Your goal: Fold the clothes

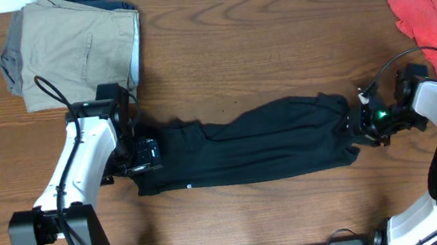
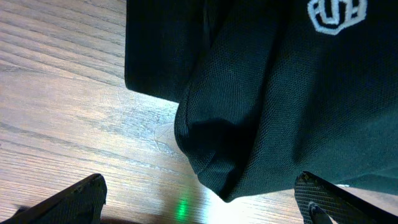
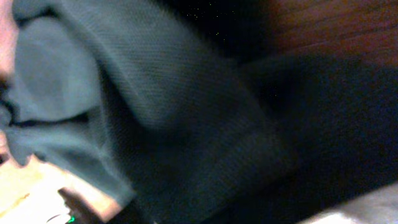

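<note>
The clothes (image 1: 247, 146) are a black garment lying stretched left to right across the middle of the table. My left gripper (image 1: 145, 153) is at its left end. In the left wrist view the gripper (image 2: 205, 202) is open, its fingers wide apart. A corner of the black fabric (image 2: 249, 112), with a white logo (image 2: 336, 15) on it, lies on the wood below them. My right gripper (image 1: 360, 123) is at the bunched right end. The right wrist view is filled with blurred black fabric (image 3: 205, 124), which hides the fingers.
A khaki-beige folded garment (image 1: 73, 44) lies at the back left on a dark one. A coral-red top (image 1: 431, 1) lies at the back right. Bare wooden table (image 1: 259, 41) shows behind the black garment and in front of it.
</note>
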Tool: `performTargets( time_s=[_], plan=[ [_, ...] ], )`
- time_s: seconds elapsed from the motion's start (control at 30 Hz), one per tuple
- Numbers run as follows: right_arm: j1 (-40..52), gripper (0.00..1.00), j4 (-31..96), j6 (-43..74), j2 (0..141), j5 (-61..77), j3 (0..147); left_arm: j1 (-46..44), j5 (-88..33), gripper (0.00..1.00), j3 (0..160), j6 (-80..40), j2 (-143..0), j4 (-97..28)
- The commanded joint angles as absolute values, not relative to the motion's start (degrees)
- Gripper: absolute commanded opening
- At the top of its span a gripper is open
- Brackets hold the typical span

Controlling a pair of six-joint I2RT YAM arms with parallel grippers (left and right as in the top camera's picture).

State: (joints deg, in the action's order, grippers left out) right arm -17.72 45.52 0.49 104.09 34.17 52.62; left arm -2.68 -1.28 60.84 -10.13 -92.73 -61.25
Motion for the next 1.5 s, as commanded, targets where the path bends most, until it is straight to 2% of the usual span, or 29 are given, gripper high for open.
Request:
performTargets(
  time_s=[0.0,0.2,0.57,0.73,1.07,1.47],
  plan=[
    [-17.08,0.01,45.21,4.23,105.69,30.02,52.38,-2.37,-0.86,0.98,61.82,-10.87,-92.47,-61.43],
    [-17.76,0.01,50.63,6.96,105.62,22.26,58.57,-2.37,-0.86,0.98,61.82,-10.87,-92.44,-61.43],
    [-21.19,0.01,71.66,14.02,104.92,4.21,78.98,-2.37,-0.86,0.98,61.73,-10.9,-92.44,-61.43],
    [-19.84,0.01,76.14,12.67,101.65,7.31,83.46,-2.37,-0.86,0.98,61.73,-11.75,-92.44,-61.17],
    [-6.7,0.01,75.46,10.2,96.88,7.94,82.28,-2.37,-0.89,0.98,61.73,-12.53,-92.47,-60.75],
    [11.07,0.01,63.37,10.22,96.88,12.82,69.63,-2.37,-0.89,0.98,61.73,-13.04,-92.47,-60.55]
  ],
)
